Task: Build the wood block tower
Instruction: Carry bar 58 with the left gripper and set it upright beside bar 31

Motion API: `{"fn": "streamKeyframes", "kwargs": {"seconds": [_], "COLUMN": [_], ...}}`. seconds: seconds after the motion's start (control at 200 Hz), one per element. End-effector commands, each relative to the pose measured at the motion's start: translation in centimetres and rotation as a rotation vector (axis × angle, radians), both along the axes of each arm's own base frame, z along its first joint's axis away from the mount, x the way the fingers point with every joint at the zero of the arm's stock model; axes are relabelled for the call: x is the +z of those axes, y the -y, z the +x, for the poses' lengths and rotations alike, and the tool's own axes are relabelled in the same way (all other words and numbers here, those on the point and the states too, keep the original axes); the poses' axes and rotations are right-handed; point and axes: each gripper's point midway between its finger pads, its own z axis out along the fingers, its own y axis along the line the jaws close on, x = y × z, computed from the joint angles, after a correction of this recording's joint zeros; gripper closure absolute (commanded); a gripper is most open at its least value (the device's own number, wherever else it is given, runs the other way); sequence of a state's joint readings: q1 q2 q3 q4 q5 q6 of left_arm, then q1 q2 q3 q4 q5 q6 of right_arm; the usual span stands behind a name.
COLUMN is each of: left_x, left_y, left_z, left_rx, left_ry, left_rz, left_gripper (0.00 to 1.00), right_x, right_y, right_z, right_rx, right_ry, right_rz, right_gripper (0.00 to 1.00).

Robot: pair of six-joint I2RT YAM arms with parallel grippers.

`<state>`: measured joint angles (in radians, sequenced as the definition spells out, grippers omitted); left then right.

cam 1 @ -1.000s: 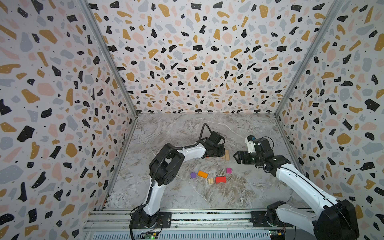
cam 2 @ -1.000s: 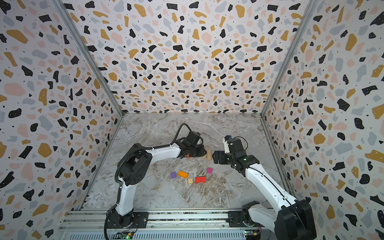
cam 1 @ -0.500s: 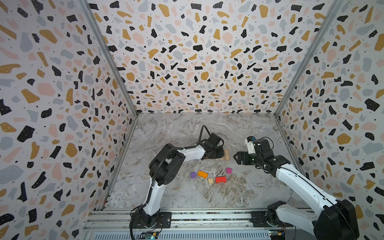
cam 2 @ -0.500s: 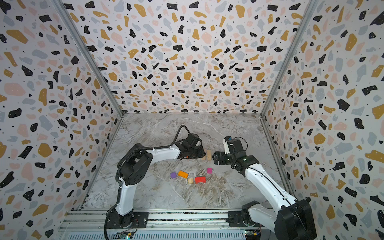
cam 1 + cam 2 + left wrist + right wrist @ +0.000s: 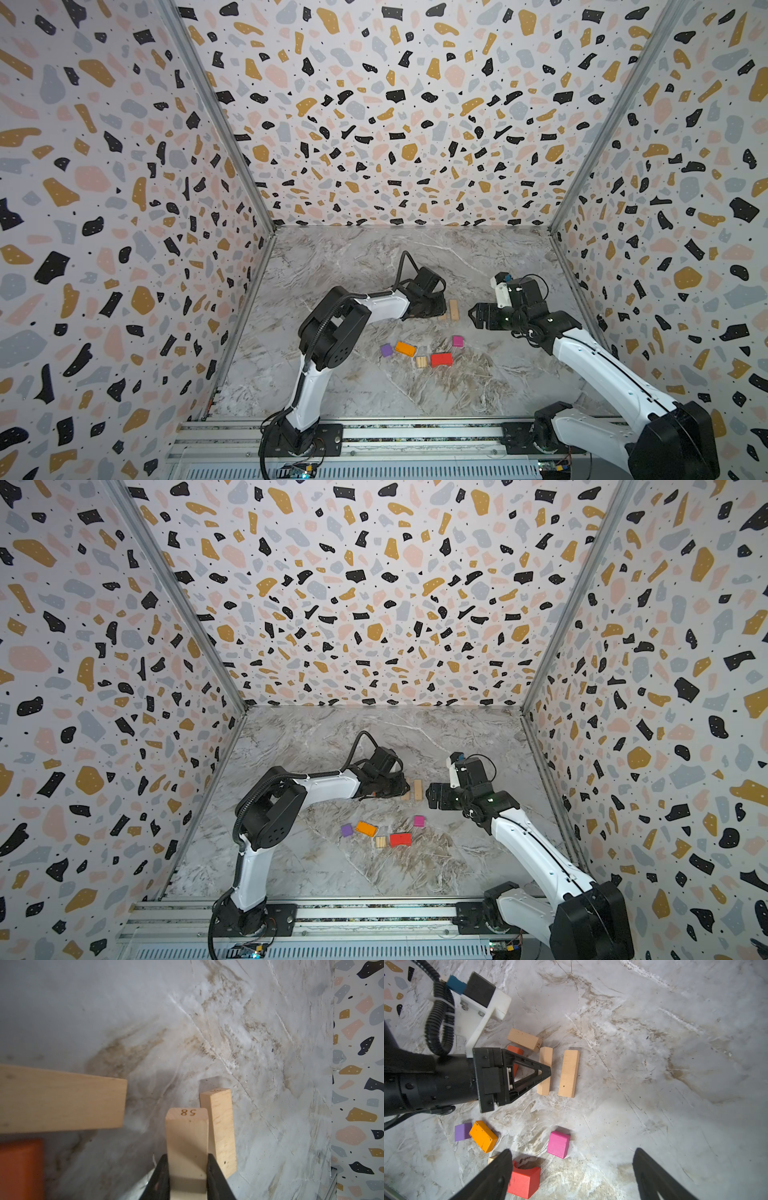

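Note:
My left gripper (image 5: 187,1156) is shut on a tan plank (image 5: 187,1130) marked 58, low at the table. Close beside it lies a second tan plank (image 5: 569,1073), parallel to it and seen in both top views (image 5: 454,309) (image 5: 418,790). A third tan block (image 5: 523,1039) and an orange-red block (image 5: 515,1050) lie by the left gripper (image 5: 548,1072). My right gripper (image 5: 573,1150) hangs open and empty above the table near a pink block (image 5: 558,1144) and a red block (image 5: 525,1180). No tower is in view; every block lies single.
A purple cube (image 5: 386,350), an orange block (image 5: 405,348) and a small tan block (image 5: 421,362) lie loose nearer the front rail. The right gripper (image 5: 476,318) faces the planks from the right. Patterned walls close three sides.
My left gripper has come down a little toward the table with the plank, beside the second plank. The right arm has not moved.

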<state>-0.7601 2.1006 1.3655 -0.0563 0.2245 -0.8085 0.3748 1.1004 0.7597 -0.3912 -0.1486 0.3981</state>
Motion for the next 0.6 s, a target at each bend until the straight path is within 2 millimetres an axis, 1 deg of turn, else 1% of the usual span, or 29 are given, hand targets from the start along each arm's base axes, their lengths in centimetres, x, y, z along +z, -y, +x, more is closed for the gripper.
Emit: {"fn": "streamKeyframes", "kwargs": {"seconds": [0.0,0.255,0.396,0.481,0.596], "left_x": [-0.8,-1.1,-0.8,-0.1,1.7], "left_y": [0.0,0.0,0.1,0.2,0.2], "left_z": [0.2,0.0,0.1,0.1,0.5], "left_rx": [0.005,-0.003,-0.003,-0.009,-0.016], "left_ry": [-0.004,-0.012,-0.008,0.003,0.039], "left_rz": [-0.007,-0.008,-0.015,-0.025,-0.026], "left_gripper": [0.71,0.67,0.66,0.64,0.6], "right_x": [0.2,0.2,0.1,-0.2,-0.7], "right_y": [0.4,0.3,0.3,0.3,0.3], "right_z": [-0.2,-0.2,-0.2,0.0,0.5], "right_rx": [-0.003,-0.003,-0.002,-0.006,-0.009], "right_ry": [0.008,0.006,0.005,0.001,-0.014], "right_rz": [-0.011,-0.01,-0.009,-0.013,-0.03], "right_gripper": [0.08,0.08,0.08,0.08,0.08]}}
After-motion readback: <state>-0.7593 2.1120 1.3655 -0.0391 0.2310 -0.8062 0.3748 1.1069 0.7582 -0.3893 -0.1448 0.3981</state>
